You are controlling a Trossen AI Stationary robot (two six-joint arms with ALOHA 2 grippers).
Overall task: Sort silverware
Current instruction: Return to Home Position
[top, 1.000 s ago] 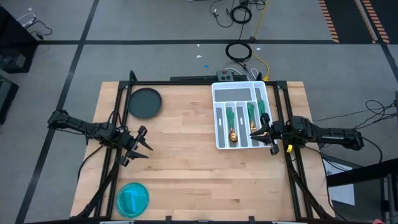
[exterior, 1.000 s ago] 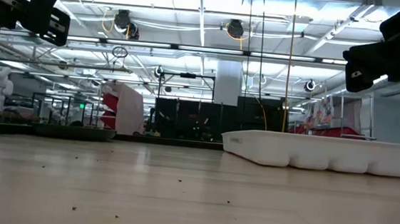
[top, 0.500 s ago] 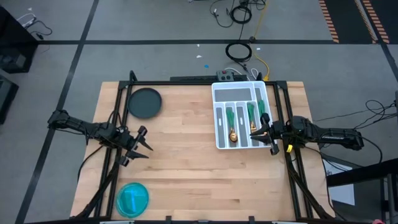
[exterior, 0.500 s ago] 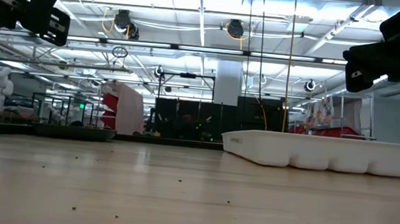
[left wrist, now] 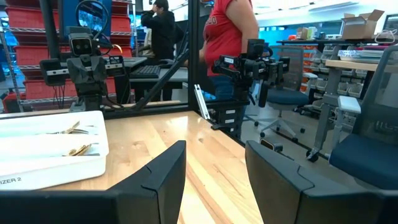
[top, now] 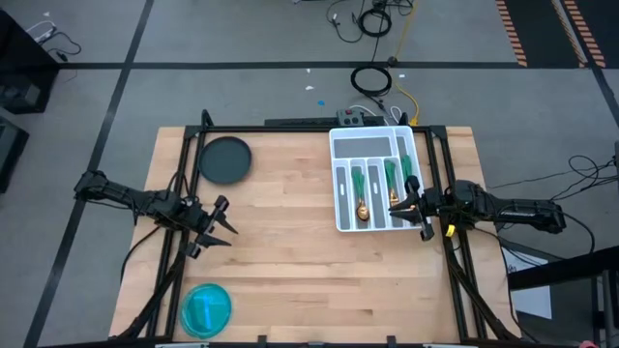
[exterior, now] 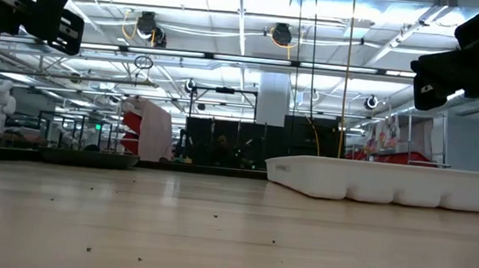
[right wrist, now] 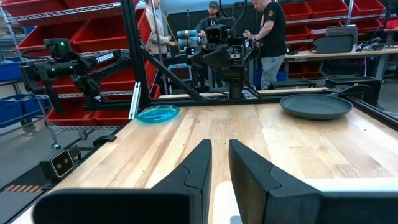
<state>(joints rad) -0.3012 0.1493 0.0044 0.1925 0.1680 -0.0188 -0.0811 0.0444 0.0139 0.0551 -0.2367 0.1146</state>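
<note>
The wooden counter (top: 290, 251) carries few things. The left arm (top: 135, 198) reaches in from 9 o'clock, its jaws spread apart and empty above bare wood. The right arm (top: 503, 208) comes in from 3 o'clock; its jaws hang at the tray's edge with a slim gap between them, gripping nothing. Both look drawn back to rest. The white tray (top: 372, 143) lies at 1 o'clock, a dark plate (top: 225, 159) at 11, a blue bowl (top: 207, 309) at 7. The silverware (top: 360, 188) lies in the tray's long slots, handles lengthwise; I see none on the wood, so sorting seems done.
</note>
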